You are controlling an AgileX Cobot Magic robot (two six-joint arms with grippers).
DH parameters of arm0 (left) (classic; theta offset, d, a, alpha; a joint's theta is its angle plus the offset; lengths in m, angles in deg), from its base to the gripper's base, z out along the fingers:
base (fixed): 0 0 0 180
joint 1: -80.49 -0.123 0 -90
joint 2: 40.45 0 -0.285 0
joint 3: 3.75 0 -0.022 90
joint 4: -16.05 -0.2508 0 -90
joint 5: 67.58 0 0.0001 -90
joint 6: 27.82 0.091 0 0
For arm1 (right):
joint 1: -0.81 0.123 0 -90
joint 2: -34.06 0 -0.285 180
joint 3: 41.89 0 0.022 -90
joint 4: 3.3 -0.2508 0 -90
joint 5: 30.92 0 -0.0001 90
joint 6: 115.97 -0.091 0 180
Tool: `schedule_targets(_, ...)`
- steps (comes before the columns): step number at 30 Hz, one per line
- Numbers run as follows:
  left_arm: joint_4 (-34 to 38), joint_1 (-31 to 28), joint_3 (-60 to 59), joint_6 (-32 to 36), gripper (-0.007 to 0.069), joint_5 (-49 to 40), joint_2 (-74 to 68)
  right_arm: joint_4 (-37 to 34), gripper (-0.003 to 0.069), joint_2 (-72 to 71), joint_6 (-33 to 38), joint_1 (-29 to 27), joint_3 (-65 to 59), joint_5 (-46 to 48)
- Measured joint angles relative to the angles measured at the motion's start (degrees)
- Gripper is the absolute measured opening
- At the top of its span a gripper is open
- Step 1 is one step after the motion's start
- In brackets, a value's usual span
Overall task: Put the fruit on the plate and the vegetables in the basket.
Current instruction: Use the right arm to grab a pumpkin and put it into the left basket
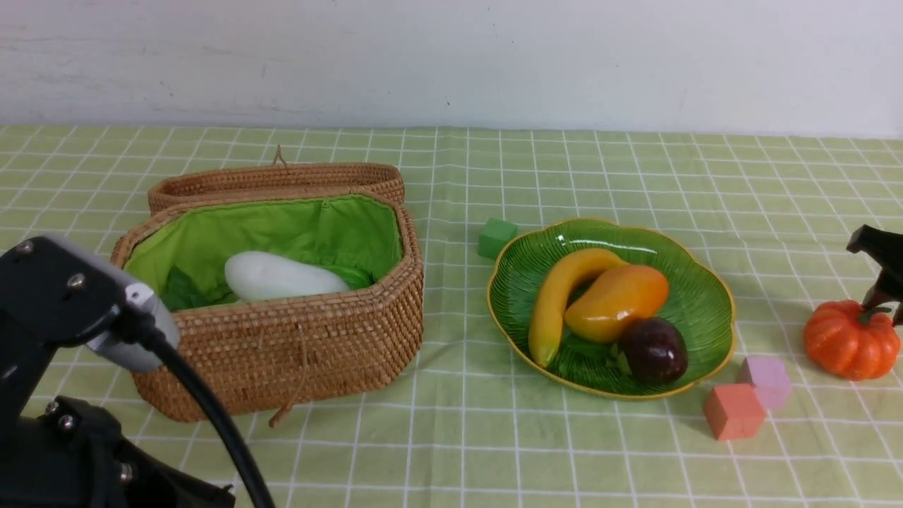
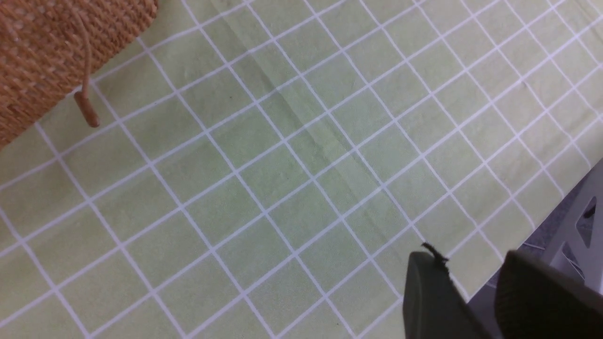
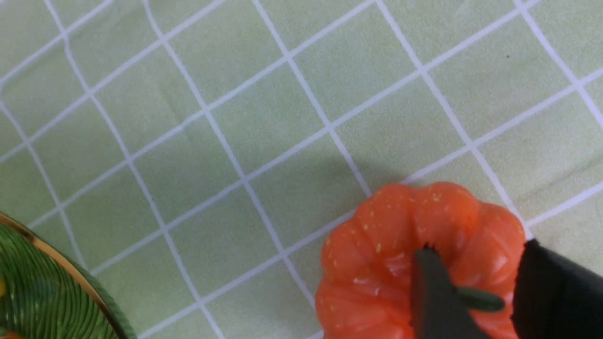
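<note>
My right pincer (image 3: 476,247) hangs over the small orange pumpkin (image 3: 400,245) at the far right of the table. Its fingers stand a narrow gap apart on either side of the green stem (image 3: 480,300), and I cannot tell whether they pinch it or only straddle it. The pumpkin sits on the checked green cloth (image 1: 451,437), apart from the plate (image 1: 712,296) to its left. Between them, nearer me, a pink cube (image 1: 765,381) and a reddish cube (image 1: 734,411) touch each other just beside the plate's near right rim. On the plate lie the banana (image 1: 557,303), the mango (image 1: 621,300) leaning against it, and the dark purple fruit (image 1: 652,349) at the near edge. A green cube (image 1: 497,238) sits just beyond the plate's far left rim. Further left the basket (image 1: 303,346) stands open, with the white radish (image 1: 279,276) lying inside on the green lining. My left pincer (image 2: 466,259) hovers well above bare cloth near the basket's near corner, jaws slightly parted and holding nothing.
</note>
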State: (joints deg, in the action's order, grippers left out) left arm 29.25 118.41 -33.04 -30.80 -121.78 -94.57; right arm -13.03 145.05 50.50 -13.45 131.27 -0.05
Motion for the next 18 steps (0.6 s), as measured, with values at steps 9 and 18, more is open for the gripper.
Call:
schedule_targets(9, 0.0, 0.0, 0.0, 0.0, 0.0215, 0.1, 0.0, -1.3, 0.0004, -0.2, -0.1, 0.0, 0.1, -0.4)
schedule_targets(18, 0.0, 0.0, 0.0, 0.0, 0.022, 0.1, 0.0, -3.1, 0.0003, -1.8, 3.7, 0.0, 0.1, 2.7)
